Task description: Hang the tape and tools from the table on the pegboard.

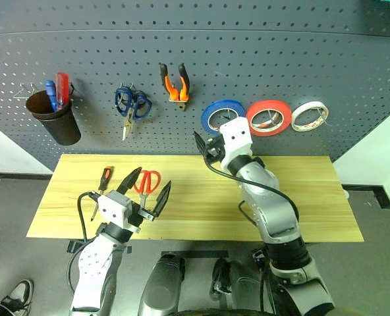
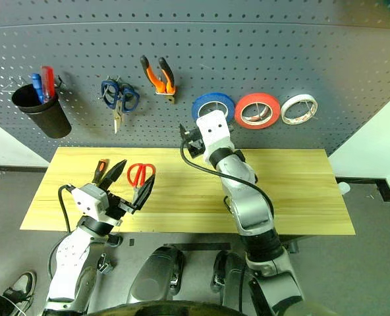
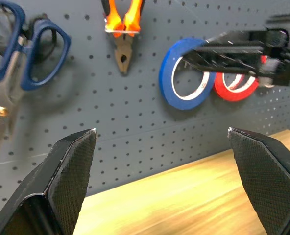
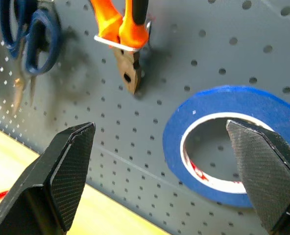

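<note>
The blue tape [image 1: 209, 112] hangs on the dark pegboard [image 1: 280, 59], with the orange-and-black pliers [image 1: 175, 84] hung further left. My right gripper [image 4: 159, 128] is open and empty, held up just in front of and below the blue tape [image 4: 218, 98]. On the wooden table [image 1: 201, 204] lie the red-handle scissors [image 1: 145, 184] and, to their left, the orange-handled screwdriver [image 1: 105, 178]. My left gripper [image 1: 154, 178] hovers open over the table's front left, well above the red scissors, holding nothing.
A black cup [image 1: 56, 125] with a blue and a red screwdriver hangs at the board's left. Blue-handle scissors [image 1: 132, 105] hang beside it. A red roll [image 1: 269, 105] and a white roll [image 1: 300, 113] hang right of the blue tape. A person's shoe [image 1: 17, 293] shows on the floor.
</note>
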